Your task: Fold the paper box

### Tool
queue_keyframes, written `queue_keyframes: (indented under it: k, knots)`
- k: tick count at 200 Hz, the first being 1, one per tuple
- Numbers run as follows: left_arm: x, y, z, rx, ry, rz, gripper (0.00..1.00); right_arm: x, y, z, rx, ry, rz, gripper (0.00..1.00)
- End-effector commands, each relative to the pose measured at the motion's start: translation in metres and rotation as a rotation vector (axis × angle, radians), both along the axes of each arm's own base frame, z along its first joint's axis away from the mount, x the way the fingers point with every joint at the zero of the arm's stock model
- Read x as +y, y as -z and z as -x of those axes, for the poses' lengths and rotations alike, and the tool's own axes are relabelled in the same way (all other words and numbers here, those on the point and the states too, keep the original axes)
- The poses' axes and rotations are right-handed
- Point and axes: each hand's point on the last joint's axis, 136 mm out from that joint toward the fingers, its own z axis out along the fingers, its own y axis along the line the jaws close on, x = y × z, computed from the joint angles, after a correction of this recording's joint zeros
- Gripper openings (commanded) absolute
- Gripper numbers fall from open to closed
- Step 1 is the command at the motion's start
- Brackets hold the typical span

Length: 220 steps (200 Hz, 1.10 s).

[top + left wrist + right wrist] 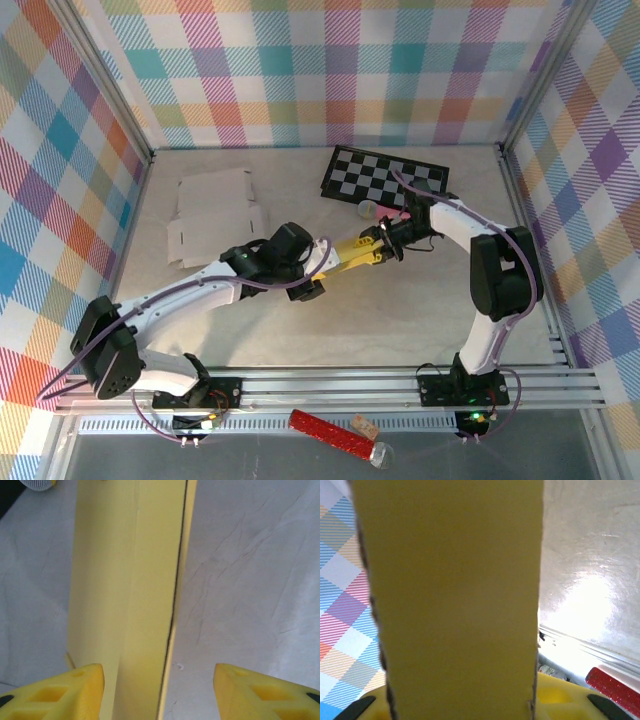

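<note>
Pastel plaid walls close in a pale table (250,330), with both arm bases bolted along its 6 o'clock edge. Near the table's middle a long yellow paper box (352,253) lies slantwise between the two arms, one end toward 8 o'clock and the other toward 2 o'clock. The left claw (325,268) reaches the lower end from 8 o'clock and stands open. In its wrist camera the two yellow fingers (65,692) are spread wide, with the box running up between them. The box sits hard against the left-hand finger, though whether they actually touch is hard to tell, and bare table shows between the box and the other finger. The right claw (383,245) comes in from 3 o'clock and is clamped on the box's upper end. From its wrist camera a flat yellow panel spans the whole gap between the fingertips. At 10 o'clock from the box, well apart from it, a flat white cardboard blank (215,215) lies unfolded on the table. At 12 o'clock a black-and-white checkerboard sheet (385,178) lies tilted, with a small white object (368,210) just at its near edge. Beyond the arm rail at 6 o'clock lies a red glittery stick (328,432).
</note>
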Motion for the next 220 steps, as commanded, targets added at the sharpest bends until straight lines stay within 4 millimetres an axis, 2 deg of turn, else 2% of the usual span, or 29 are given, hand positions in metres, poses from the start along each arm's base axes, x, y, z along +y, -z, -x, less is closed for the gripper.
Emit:
queue_keyframes:
  k: [1,39,82,102,121,157,189,220]
  knots:
    - [-0.006,-0.007,-0.008,-0.085,0.049,-0.058,0.6,-0.001,-0.005,0.006,0.095,0.014,-0.022,0.34]
    - [-0.014,0.003,-0.006,-0.084,0.089,-0.081,0.61,-0.001,-0.005,0.009,0.136,0.016,-0.027,0.34]
    - [-0.018,0.009,-0.017,-0.112,0.079,-0.119,0.58,-0.004,-0.003,0.022,0.194,0.005,-0.019,0.35]
    - [-0.022,0.008,-0.015,-0.097,0.095,-0.113,0.54,-0.006,0.003,0.033,0.232,0.005,-0.009,0.42]
    - [-0.028,0.008,-0.003,-0.039,0.155,-0.091,0.5,-0.009,0.012,0.045,0.281,0.014,-0.002,0.45]
    - [-0.032,0.023,0.014,0.099,0.216,-0.123,0.48,-0.012,0.027,0.061,0.379,0.061,-0.001,0.5]
    - [-0.039,0.032,0.015,0.16,0.227,-0.139,0.48,-0.014,0.035,0.064,0.429,0.112,0.002,0.56]
    - [-0.04,0.041,0.008,0.186,0.201,-0.158,0.48,-0.023,0.039,0.059,0.438,0.156,0.027,0.66]
